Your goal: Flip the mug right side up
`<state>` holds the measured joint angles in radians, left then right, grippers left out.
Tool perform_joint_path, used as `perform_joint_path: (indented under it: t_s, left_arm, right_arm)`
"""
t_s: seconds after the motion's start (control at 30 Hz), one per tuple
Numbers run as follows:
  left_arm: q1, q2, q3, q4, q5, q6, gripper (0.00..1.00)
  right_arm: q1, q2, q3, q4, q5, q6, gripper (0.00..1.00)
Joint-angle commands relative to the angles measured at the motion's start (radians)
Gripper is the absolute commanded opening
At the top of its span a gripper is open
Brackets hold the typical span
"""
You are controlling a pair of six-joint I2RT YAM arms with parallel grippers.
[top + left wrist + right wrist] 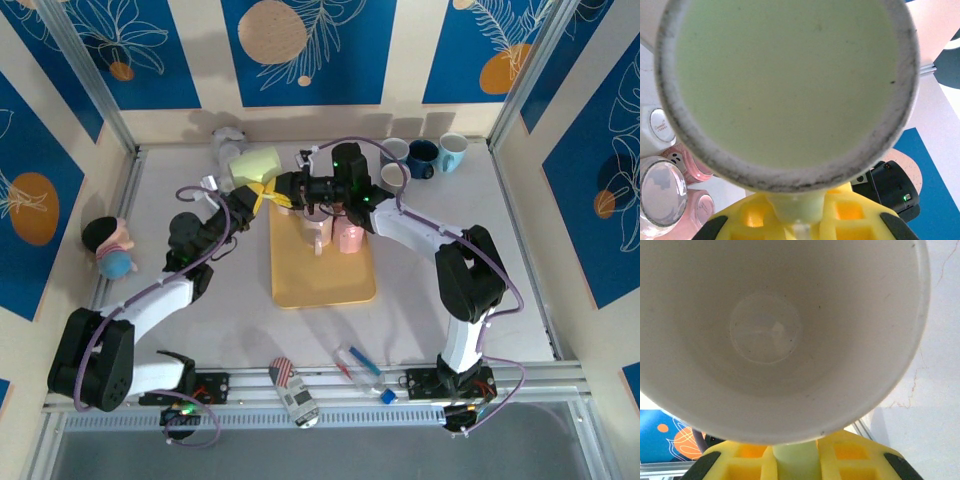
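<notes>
Grey table (400,320), left tool (262,192) gripping mug (256,165)

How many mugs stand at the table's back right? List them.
4, three in a row: a pale mug leftmost, a navy mug in the middle, a light blue mug rightmost; another pale mug in front of the leftmost. None looks hidden there.

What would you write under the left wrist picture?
Left gripper pinching the handle of the pale green mug, its ringed base facing the camera, pink cups at lower left.

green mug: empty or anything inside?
Empty. The right wrist view looks straight into the mug: bare pale bottom and walls, no liquid or object.
</notes>
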<state>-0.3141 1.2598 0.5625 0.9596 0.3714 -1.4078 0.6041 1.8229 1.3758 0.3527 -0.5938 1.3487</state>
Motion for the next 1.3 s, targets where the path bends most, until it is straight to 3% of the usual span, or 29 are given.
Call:
perform_joint_path:
  t_s: [0.0,0.07,0.17,0.3,0.63,0.87,1.03,1.27]
  left_arm:
    - [0.004,-0.016,0.002,0.146,0.013,0.075,0.0]
    - [0.005,-0.024,-0.003,0.138,0.014,0.102,0.11]
    - [0.004,-0.049,0.004,0.047,0.01,0.135,0.45]
    - [0.004,-0.125,0.0,-0.066,-0.018,0.229,0.66]
    - [0.017,-0.35,0.081,-0.577,0.027,0.517,0.97]
    - [0.051,-0.432,0.165,-0.887,0.09,0.702,1.0]
    - [0.058,-0.485,0.173,-0.959,0.101,0.838,1.0]
    - [0.058,-0.476,0.236,-1.129,0.1,1.076,1.0]
  right_arm:
    - [0.001,-0.009,0.011,-0.03,0.059,-0.008,0.0]
    - [0.004,-0.019,0.027,-0.066,0.07,-0.047,0.0]
    - [0.012,-0.032,0.044,-0.099,0.086,-0.097,0.0]
    - [0.02,-0.048,0.045,-0.106,0.1,-0.133,0.0]
    - [0.007,-0.082,0.081,-0.16,0.095,-0.224,0.0]
    - [-0.011,-0.134,0.092,-0.269,0.102,-0.319,0.0]
    - [-0.024,-0.173,0.103,-0.365,0.063,-0.476,0.0]
    - [-0.049,-0.236,0.144,-0.618,0.125,-0.701,0.0]
